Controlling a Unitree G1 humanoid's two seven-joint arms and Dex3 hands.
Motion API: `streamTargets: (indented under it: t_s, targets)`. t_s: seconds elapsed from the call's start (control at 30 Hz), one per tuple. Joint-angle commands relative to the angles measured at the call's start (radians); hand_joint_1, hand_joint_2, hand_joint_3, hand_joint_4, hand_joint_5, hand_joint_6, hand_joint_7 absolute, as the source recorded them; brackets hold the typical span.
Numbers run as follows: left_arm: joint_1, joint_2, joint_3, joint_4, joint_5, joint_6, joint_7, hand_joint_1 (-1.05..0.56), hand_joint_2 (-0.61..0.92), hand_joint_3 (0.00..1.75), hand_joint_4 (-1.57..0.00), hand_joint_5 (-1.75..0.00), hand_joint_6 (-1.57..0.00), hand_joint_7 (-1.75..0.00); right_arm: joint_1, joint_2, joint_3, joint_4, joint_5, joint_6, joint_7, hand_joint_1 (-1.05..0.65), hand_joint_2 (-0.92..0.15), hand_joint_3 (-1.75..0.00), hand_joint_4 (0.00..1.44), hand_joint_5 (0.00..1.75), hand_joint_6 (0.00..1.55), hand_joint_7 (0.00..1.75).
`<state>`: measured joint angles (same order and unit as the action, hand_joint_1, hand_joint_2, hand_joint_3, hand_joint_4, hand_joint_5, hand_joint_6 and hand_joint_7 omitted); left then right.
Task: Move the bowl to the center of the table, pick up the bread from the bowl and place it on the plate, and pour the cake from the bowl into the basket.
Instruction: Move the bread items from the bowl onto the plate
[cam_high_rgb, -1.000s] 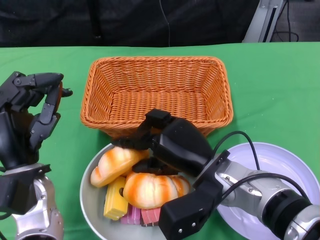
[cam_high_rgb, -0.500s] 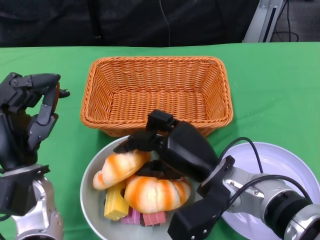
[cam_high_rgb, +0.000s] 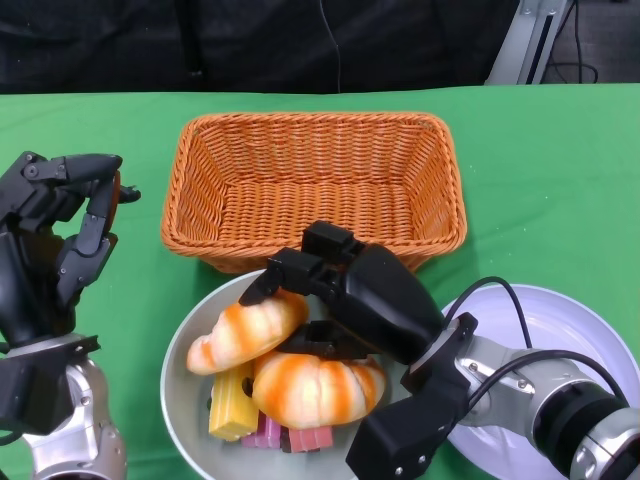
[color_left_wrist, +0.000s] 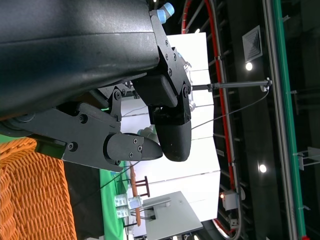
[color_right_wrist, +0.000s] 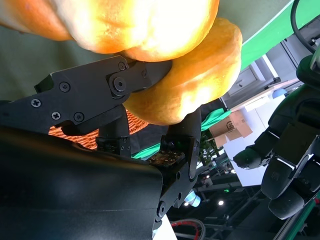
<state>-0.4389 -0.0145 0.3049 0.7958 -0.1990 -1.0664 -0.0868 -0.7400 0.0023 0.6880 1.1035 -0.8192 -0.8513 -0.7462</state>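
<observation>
1. Fingers of the right hand (cam_high_rgb: 345, 300) are clamped on the upper bread roll (cam_high_rgb: 245, 332); the right wrist view shows black fingers on both sides of it, so keep that pinch steady before lifting.
2. Just beneath, a second roll (cam_high_rgb: 315, 388) and cake pieces (cam_high_rgb: 232, 398) lie in the bowl (cam_high_rgb: 185, 345) (lift straight up to avoid dragging them).
3. Carry it back across the forearm to the plate (cam_high_rgb: 575, 330), near the wrist.
4. Beyond the fingertips stands the basket (cam_high_rgb: 315, 180).
5. Well apart, the left hand (cam_high_rgb: 55, 235) is raised, fingers curled, holding nothing.
</observation>
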Motion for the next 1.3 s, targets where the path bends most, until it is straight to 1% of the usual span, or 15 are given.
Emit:
streamTargets:
  t_s: [0.03, 0.13, 0.17, 0.27, 0.37, 0.6, 0.63, 0.67, 0.73, 0.8, 0.93, 1.1, 1.13, 1.2, 1.3]
  targets:
    - [-0.013, 0.016, 0.004, 0.011, -0.01, -0.011, 0.001, -0.17, 0.92, 0.3, -0.75, -1.33, -0.89, -0.87, -0.018, -0.001, -0.011, 0.013, 0.003, -0.017, -0.021, -0.14, -0.92, -0.15, 0.52, 1.66, 0.6, 1.09]
    - [-0.014, 0.019, 0.005, 0.019, 0.001, -0.016, 0.01, -0.17, 0.92, 0.3, -0.75, -1.32, -0.9, -0.87, -0.018, 0.0, -0.016, 0.015, 0.0, -0.03, -0.057, -0.13, -0.92, -0.11, 0.58, 1.55, 0.7, 0.89]
    - [-0.014, 0.019, 0.005, 0.019, -0.001, -0.016, 0.008, -0.17, 0.92, 0.3, -0.75, -1.32, -0.9, -0.87, -0.019, 0.0, -0.018, 0.015, 0.0, -0.041, -0.074, -0.13, -0.92, -0.11, 0.59, 1.55, 0.72, 0.86]
    - [-0.014, 0.019, 0.006, 0.02, -0.004, -0.017, 0.006, -0.17, 0.92, 0.3, -0.75, -1.32, -0.9, -0.87, -0.023, -0.003, -0.02, 0.015, -0.002, -0.062, -0.111, -0.12, -0.92, -0.11, 0.59, 1.59, 0.73, 0.84]
    - [-0.016, 0.019, 0.006, 0.021, -0.02, -0.017, -0.008, -0.17, 0.92, 0.3, -0.75, -1.31, -0.89, -0.87, -0.027, -0.008, -0.029, 0.01, 0.002, -0.071, -0.135, -0.14, -0.92, -0.11, 0.59, 1.57, 0.74, 0.84]
    - [-0.021, 0.031, 0.009, 0.042, 0.011, -0.03, 0.011, -0.18, 0.92, 0.3, -0.75, -1.31, -0.9, -0.86, -0.032, -0.019, -0.059, -0.003, 0.006, -0.082, -0.149, -0.15, -0.92, -0.12, 0.6, 1.55, 0.74, 0.86]
    - [-0.023, 0.031, 0.01, 0.045, 0.007, -0.026, 0.011, -0.18, 0.92, 0.3, -0.75, -1.31, -0.9, -0.86, -0.03, -0.025, -0.076, -0.01, 0.026, -0.098, -0.136, -0.15, -0.92, -0.13, 0.6, 1.55, 0.74, 0.86]
    - [-0.023, 0.032, 0.011, 0.047, 0.004, -0.022, 0.012, -0.17, 0.92, 0.29, -0.75, -1.3, -0.9, -0.86, -0.028, -0.029, -0.09, -0.016, 0.042, -0.11, -0.126, -0.15, -0.92, -0.14, 0.58, 1.62, 0.72, 0.9]
    - [-0.025, 0.032, 0.012, 0.051, 0.001, -0.02, 0.01, -0.17, 0.92, 0.29, -0.76, -1.29, -0.9, -0.86, -0.023, -0.037, -0.118, -0.034, 0.067, -0.128, -0.106, -0.15, -0.92, -0.15, 0.56, 1.66, 0.7, 0.93]
    - [-0.026, 0.031, 0.012, 0.053, -0.005, -0.02, 0.006, -0.16, 0.92, 0.29, -0.77, -1.25, -0.91, -0.84, -0.013, -0.046, -0.147, -0.058, 0.093, -0.145, -0.081, -0.16, -0.92, -0.14, 0.56, 1.66, 0.68, 0.97]
    - [-0.026, 0.03, 0.011, 0.056, -0.007, -0.018, 0.006, -0.16, 0.92, 0.28, -0.8, -1.22, -0.92, -0.81, 0.005, -0.056, -0.187, -0.09, 0.12, -0.16, -0.046, -0.16, -0.92, -0.14, 0.57, 1.64, 0.68, 1.0]
    - [-0.027, 0.034, 0.011, 0.067, -0.001, -0.024, 0.007, -0.16, 0.92, 0.29, -0.79, -1.21, -0.92, -0.8, 0.041, -0.09, -0.238, -0.154, 0.142, -0.169, -0.017, -0.19, -0.92, -0.14, 0.61, 1.53, 0.68, 1.02]
    - [-0.027, 0.033, 0.011, 0.066, -0.01, -0.019, 0.0, -0.16, 0.92, 0.29, -0.79, -1.21, -0.92, -0.8, 0.058, -0.099, -0.255, -0.173, 0.181, -0.187, 0.024, -0.19, -0.92, -0.14, 0.62, 1.52, 0.68, 1.02]
    - [-0.028, 0.032, 0.011, 0.065, -0.022, -0.013, -0.008, -0.17, 0.92, 0.27, -0.8, -1.21, -0.93, -0.79, 0.081, -0.106, -0.28, -0.2, 0.236, -0.206, 0.091, -0.17, -0.92, -0.15, 0.63, 1.48, 0.67, 1.09]
    - [-0.028, 0.032, 0.01, 0.065, -0.027, -0.013, -0.01, -0.17, 0.92, 0.26, -0.8, -1.21, -0.94, -0.79, 0.1, -0.103, -0.303, -0.226, 0.269, -0.206, 0.151, -0.17, -0.92, -0.15, 0.63, 1.46, 0.66, 1.11]
